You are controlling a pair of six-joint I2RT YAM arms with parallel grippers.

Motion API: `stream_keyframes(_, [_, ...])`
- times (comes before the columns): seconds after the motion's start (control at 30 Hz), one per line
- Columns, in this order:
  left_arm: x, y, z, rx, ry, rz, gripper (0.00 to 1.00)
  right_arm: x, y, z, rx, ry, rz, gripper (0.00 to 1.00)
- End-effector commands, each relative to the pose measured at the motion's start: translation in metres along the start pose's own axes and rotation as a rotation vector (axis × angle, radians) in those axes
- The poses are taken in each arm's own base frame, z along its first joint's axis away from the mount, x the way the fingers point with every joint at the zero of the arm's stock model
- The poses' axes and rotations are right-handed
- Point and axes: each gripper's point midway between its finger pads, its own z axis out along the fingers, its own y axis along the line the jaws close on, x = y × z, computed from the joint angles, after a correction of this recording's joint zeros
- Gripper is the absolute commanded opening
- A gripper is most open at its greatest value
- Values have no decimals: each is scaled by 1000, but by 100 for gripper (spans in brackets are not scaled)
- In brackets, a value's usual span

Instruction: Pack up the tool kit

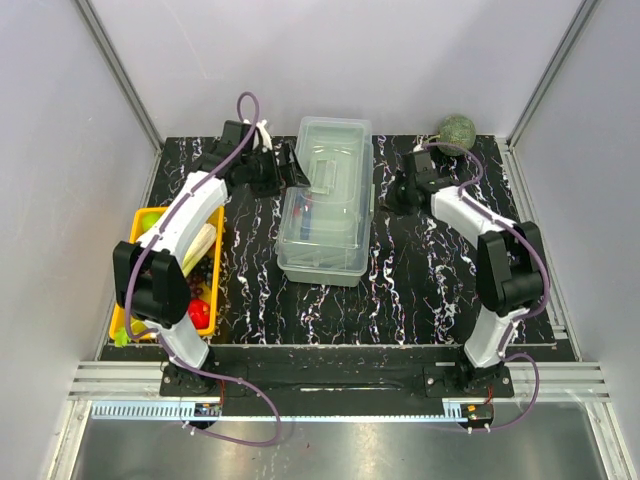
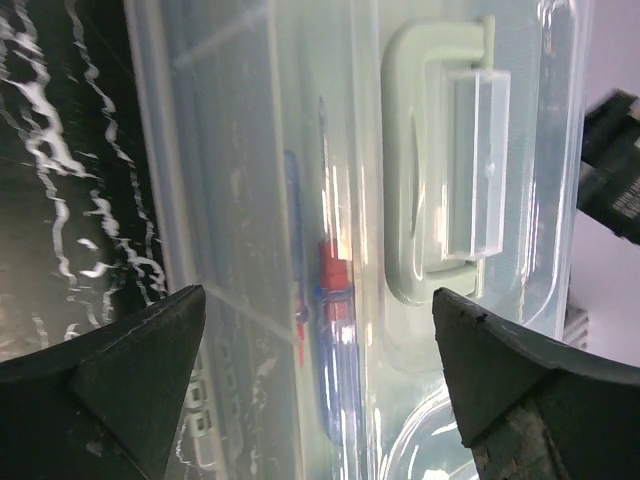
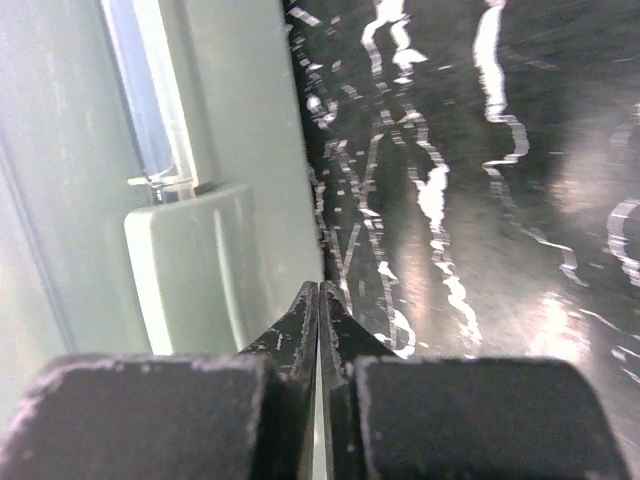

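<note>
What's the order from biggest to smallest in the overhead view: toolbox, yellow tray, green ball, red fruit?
1. toolbox
2. yellow tray, partly under the left arm
3. green ball
4. red fruit, smallest as seen, though the arm may hide part of it

Left gripper [image 2: 318,305] wide, right gripper [image 3: 319,292] closed

The right gripper [image 3: 318,300] is holding its fingers pressed together at six o'clock. The toolbox [image 3: 60,200] is filling the nine o'clock side, its pale block [image 3: 190,270] sitting just beside the fingertips. The black marbled table [image 3: 480,200] is stretching toward three o'clock.
</note>
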Motion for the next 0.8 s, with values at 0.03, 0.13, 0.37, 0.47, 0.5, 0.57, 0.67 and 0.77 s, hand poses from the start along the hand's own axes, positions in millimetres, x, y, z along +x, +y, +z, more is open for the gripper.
stream_keyframes(0.03, [-50,1,-64,-136,-180,77,99,-50,-48,-63,197,-165,12,13])
stream_keyframes(0.13, [-50,6,-89,-196,-245,107,99,-61,-71,-104,287,-240,8,47])
stream_keyframes(0.37, [-4,15,-129,-209,-278,86,99,-60,-102,-206,419,-424,24,95])
stream_keyframes(0.47, [21,18,-147,-196,-299,95,99,-62,-114,-255,438,-593,67,95])
stream_keyframes(0.5, [30,22,-150,-201,-303,97,99,-61,-116,-270,430,-646,72,95])
stream_keyframes(0.57, [44,25,-162,-206,-323,96,99,-59,-117,-296,410,-710,70,96])
stream_keyframes(0.67, [64,29,-181,-215,-337,87,99,-53,-113,-329,374,-746,64,96])
stream_keyframes(0.77, [77,23,-197,-191,-343,117,99,-40,-119,-357,377,-771,73,95])
